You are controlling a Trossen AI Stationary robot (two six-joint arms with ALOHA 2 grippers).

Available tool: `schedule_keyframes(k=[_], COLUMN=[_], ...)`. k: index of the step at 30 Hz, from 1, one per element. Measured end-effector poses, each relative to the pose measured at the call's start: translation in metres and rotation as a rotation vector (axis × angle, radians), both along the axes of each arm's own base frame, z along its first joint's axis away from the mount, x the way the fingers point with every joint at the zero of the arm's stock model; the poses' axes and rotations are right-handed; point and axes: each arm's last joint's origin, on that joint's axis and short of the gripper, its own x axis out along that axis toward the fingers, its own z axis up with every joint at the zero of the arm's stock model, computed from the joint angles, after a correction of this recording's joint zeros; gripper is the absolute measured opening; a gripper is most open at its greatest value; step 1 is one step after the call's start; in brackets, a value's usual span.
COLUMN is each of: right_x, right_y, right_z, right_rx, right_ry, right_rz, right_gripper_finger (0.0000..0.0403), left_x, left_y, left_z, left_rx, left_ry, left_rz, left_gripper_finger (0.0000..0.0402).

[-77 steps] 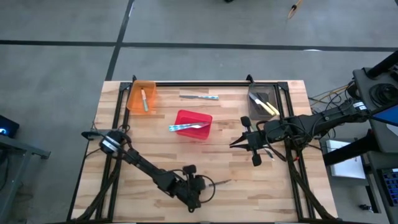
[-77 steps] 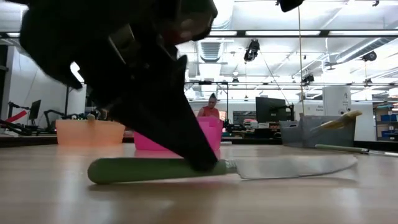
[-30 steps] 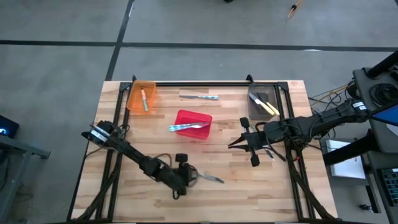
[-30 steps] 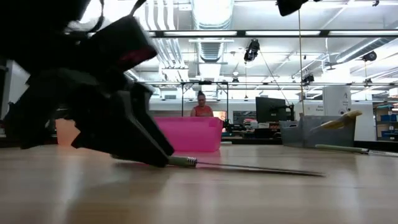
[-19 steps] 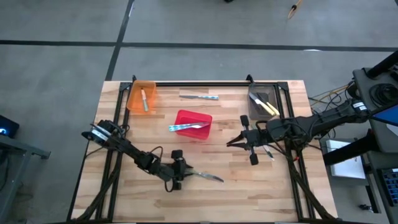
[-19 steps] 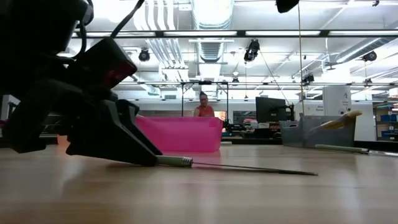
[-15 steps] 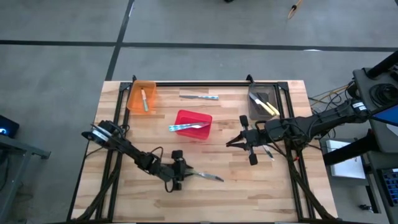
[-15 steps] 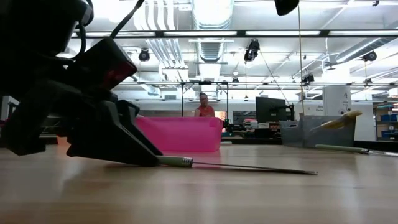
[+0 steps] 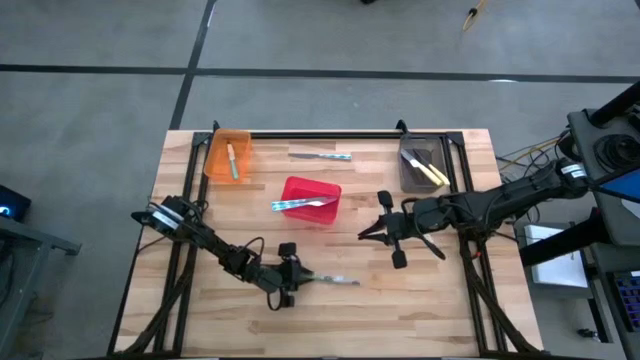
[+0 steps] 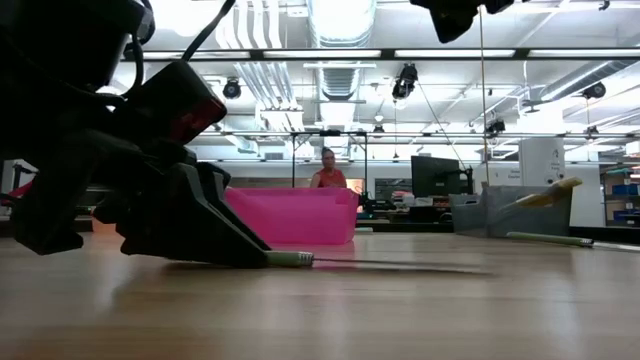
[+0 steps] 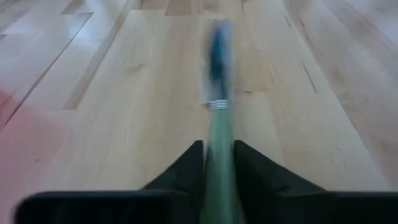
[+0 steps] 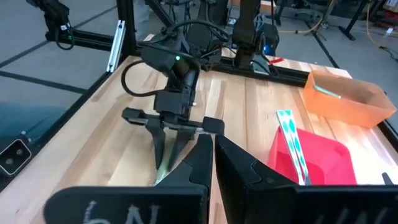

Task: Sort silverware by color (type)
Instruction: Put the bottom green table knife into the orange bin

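A knife with a green handle (image 9: pixel 335 282) lies near the table's middle front, its blade pointing toward the right edge. My left gripper (image 9: pixel 300 281) is closing on the handle, which shows between the fingers in the left wrist view (image 11: pixel 218 146). My right gripper (image 9: pixel 362 235) hangs shut with nothing in it above the table's right half, pointing left (image 12: pixel 211 146). A blue-handled utensil (image 9: pixel 322 155) lies flat near the far edge. Another blue one (image 9: pixel 300 204) rests across the red bin's rim. My left gripper has the knife's green handle (image 11: pixel 219 134) between its two fingers, close to the metal collar where the blade begins. The fingers (image 10: pixel 235 245) come from the table's left, slanting down, and lie along the knife. The knife lies low along the table, its blade (image 10: pixel 400 265) pointing right.
Three bins stand in the far half. The orange bin (image 9: pixel 228 155) holds a green-handled utensil, the red bin (image 9: pixel 312 198) is in the middle, and the grey bin (image 9: pixel 422 165) holds yellow-handled ones (image 9: pixel 432 173). A person (image 10: pixel 325 172) stands far behind the table.
My left gripper has sunk onto the knife's handle and drawn slightly toward the table's left. The knife has turned a little, its blade end swinging toward the far edge, so it lies more parallel to the near edge. My right gripper has drifted toward the table's left, still shut.
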Motion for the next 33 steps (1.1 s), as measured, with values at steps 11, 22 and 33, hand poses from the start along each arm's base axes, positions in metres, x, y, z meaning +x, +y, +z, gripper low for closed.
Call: schedule_keyframes(k=[11, 22, 33], right_x=[0.003, 0.003, 0.006], right_y=[0.001, 0.001, 0.001], right_z=[-0.001, -0.001, -0.004], right_rx=[0.0, -0.001, 0.036], right_ry=[-0.003, -0.002, 0.0], right_rz=[0.0, 0.0, -0.012], right_gripper_finger=[0.0009, 0.0009, 0.0009], left_x=[-0.004, -0.028, -0.036], left_y=[-0.002, 0.01, 0.012], left_z=[0.007, 0.015, 0.028], left_rx=[0.038, -0.06, -0.124], left_ry=[-0.034, -0.024, -0.099], left_rz=[0.055, 0.101, 0.101], left_gripper_finger=[0.0001, 0.0005, 0.0002])
